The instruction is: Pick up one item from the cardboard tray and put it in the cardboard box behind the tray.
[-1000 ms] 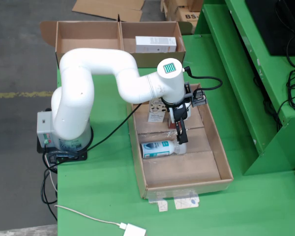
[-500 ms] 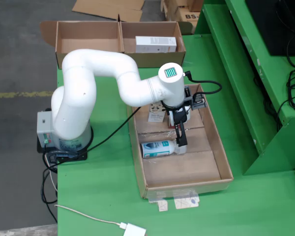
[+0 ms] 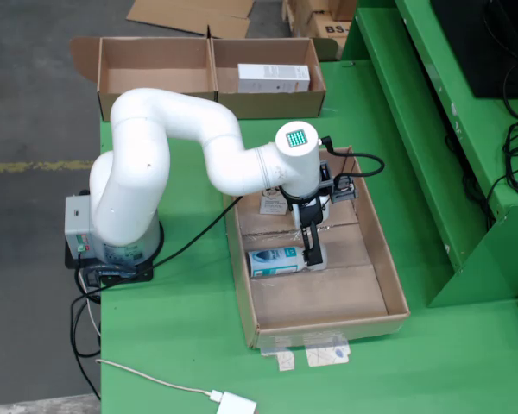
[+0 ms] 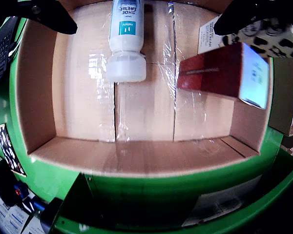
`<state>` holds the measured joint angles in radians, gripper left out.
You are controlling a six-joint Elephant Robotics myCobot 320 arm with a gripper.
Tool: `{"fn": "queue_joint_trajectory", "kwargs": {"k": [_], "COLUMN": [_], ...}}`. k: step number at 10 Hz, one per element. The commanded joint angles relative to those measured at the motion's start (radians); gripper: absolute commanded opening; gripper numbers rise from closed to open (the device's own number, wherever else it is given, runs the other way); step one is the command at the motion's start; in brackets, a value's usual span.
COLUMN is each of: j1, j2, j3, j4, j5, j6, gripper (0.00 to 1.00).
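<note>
A white bottle with a teal label (image 3: 274,260) lies on its side in the long cardboard tray (image 3: 373,226). In the wrist view the bottle (image 4: 127,41) reads "SHOE FRESH", its cap towards the camera. My gripper (image 3: 313,253) hangs low in the tray over the bottle's cap end. In the wrist view its two dark fingers (image 4: 51,15) stand wide apart at the top corners, open and holding nothing; the bottle lies between them, nearer the left one, untouched. The cardboard box (image 3: 155,79) stands behind the tray.
A red carton with a white end (image 4: 219,73) lies in the tray to the right in the wrist view, with a printed card (image 4: 209,35) and a patterned pack (image 4: 271,35) beside it. The box's right compartment holds a white carton (image 3: 274,78). Green shelving (image 3: 449,129) stands to the right.
</note>
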<state>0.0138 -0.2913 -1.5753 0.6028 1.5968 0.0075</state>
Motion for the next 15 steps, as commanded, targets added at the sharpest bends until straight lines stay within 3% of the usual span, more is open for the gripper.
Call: {"fn": "queue_joint_trajectory", "kwargs": {"k": [1, 15], "j1": [-0.012, -0.038], "j2": [-0.032, -0.208], "j3": [-0.017, -0.033], "j4": [0.072, 0.228], "j5": [0.006, 0.008], "j6": [0.004, -0.022], "gripper": [1.0, 1.0]}}
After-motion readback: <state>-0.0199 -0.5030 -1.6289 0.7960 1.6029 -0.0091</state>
